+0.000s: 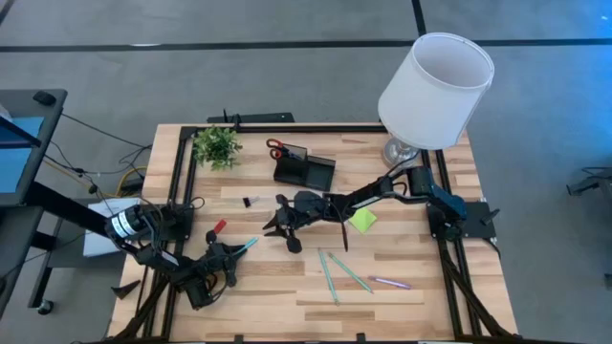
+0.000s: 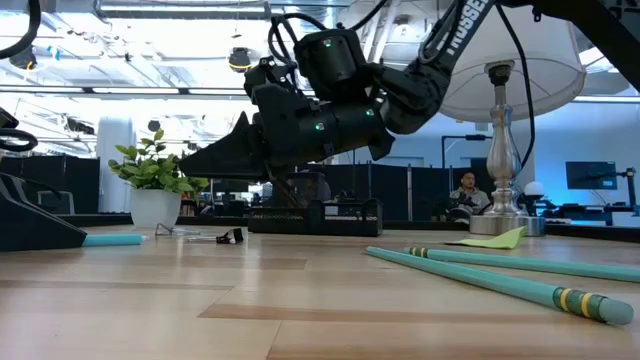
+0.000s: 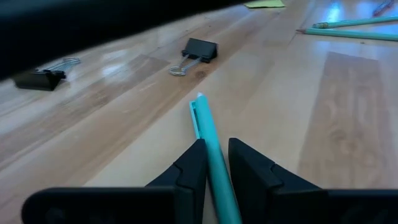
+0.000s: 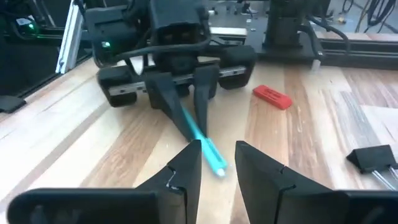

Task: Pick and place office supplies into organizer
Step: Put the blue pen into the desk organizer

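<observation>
One teal pen [image 3: 211,149] lies flat on the desk [image 1: 402,296] near its left front, pinched between the left gripper [image 3: 216,163] jaws. Light, stiff and likely slippery, it wants a mid-barrel grip. Right gripper [image 4: 217,163] jaws hover parted, apparently empty, facing its tip.

Open-plan office: monitors [image 2: 590,175], seated person [image 2: 465,190]

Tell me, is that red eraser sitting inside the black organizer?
No. The red eraser lies on the bare wooden table, near the left gripper, which is closed on a teal pen.
</observation>
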Robot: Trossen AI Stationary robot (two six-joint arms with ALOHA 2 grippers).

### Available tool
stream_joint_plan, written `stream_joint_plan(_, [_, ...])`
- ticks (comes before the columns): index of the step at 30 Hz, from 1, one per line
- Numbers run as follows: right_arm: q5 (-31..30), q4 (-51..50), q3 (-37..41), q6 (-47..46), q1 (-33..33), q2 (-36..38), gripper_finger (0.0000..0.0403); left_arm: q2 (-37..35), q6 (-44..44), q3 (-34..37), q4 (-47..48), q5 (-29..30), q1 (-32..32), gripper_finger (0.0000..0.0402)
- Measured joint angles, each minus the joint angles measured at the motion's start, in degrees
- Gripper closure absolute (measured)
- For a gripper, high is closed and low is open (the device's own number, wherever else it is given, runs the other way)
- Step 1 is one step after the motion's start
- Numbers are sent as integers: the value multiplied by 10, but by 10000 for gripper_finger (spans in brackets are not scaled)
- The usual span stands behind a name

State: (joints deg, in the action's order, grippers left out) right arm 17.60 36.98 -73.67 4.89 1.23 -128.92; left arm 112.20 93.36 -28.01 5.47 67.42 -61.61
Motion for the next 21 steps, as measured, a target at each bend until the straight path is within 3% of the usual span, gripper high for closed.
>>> stream_joint_plan(5, [66, -25, -19, 1, -6, 0, 310, 1, -7, -4, -2, 5, -1, 347])
stream_joint_plan(21, [65, -92, -29, 46, 2, 0, 310, 2, -7, -4, -5, 30, -2, 348])
